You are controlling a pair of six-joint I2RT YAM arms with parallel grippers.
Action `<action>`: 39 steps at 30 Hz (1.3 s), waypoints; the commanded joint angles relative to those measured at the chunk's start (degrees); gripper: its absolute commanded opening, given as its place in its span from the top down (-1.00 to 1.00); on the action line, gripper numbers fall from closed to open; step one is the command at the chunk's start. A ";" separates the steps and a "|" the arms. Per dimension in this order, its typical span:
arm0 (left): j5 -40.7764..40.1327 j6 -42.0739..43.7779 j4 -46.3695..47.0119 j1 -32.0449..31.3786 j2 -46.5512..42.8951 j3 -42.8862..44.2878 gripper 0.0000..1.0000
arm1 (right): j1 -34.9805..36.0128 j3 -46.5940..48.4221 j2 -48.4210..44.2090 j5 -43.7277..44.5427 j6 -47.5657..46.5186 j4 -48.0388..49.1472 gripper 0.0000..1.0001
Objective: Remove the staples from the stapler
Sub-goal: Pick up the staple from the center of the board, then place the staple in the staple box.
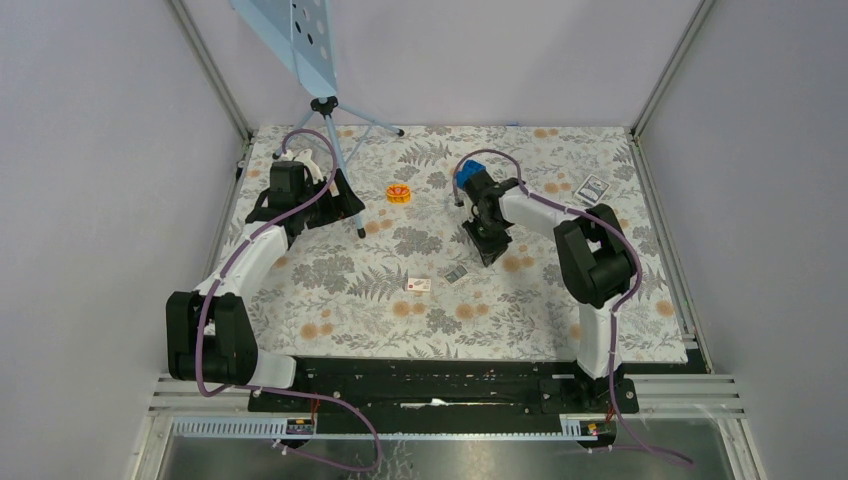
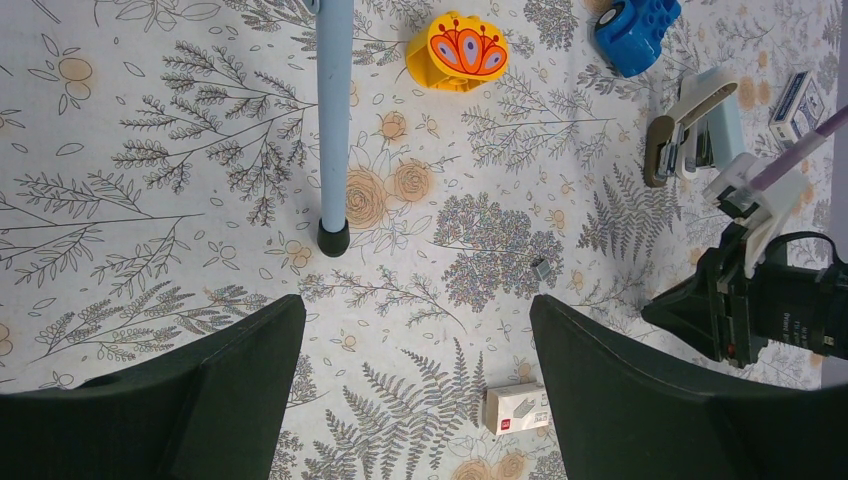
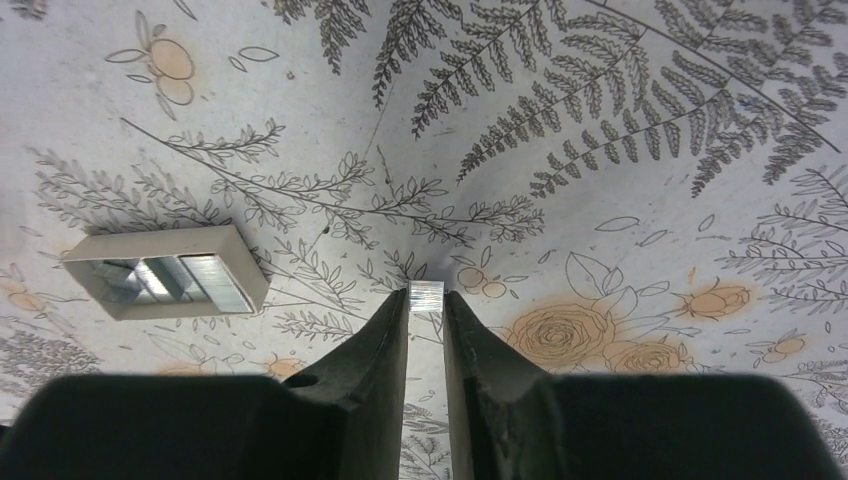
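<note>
The stapler (image 2: 690, 130) is light blue and lies hinged open on the flowered mat, seen at the right of the left wrist view. My right gripper (image 3: 427, 300) is shut on a tiny silvery strip of staples (image 3: 427, 293) pinched at its fingertips, just above the mat. In the top view this gripper (image 1: 490, 248) points down at mid-table. My left gripper (image 2: 415, 305) is open and empty, hovering over the mat at the far left (image 1: 335, 197). I cannot make out the stapler in the top view; the right arm covers it.
A small open box holding staple strips (image 3: 165, 272) lies left of the right gripper (image 1: 457, 274). A white box with an orange mark (image 2: 517, 408) lies nearby (image 1: 419, 284). A tripod leg (image 2: 333, 120), a yellow toy (image 2: 457, 50), a blue toy (image 2: 635, 30) and a card box (image 1: 593, 188) sit farther back.
</note>
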 commanded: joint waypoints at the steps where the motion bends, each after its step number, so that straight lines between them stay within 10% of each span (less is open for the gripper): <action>1: 0.91 -0.21 3.32 0.03 -2.14 -0.22 -0.75 | 0.08 0.90 -5.39 -1.14 3.39 -0.93 0.51; 39: 0.87 -0.30 3.29 0.03 -2.71 -0.48 -0.75 | 11.49 5.65 -1.27 -6.19 9.89 -0.24 0.46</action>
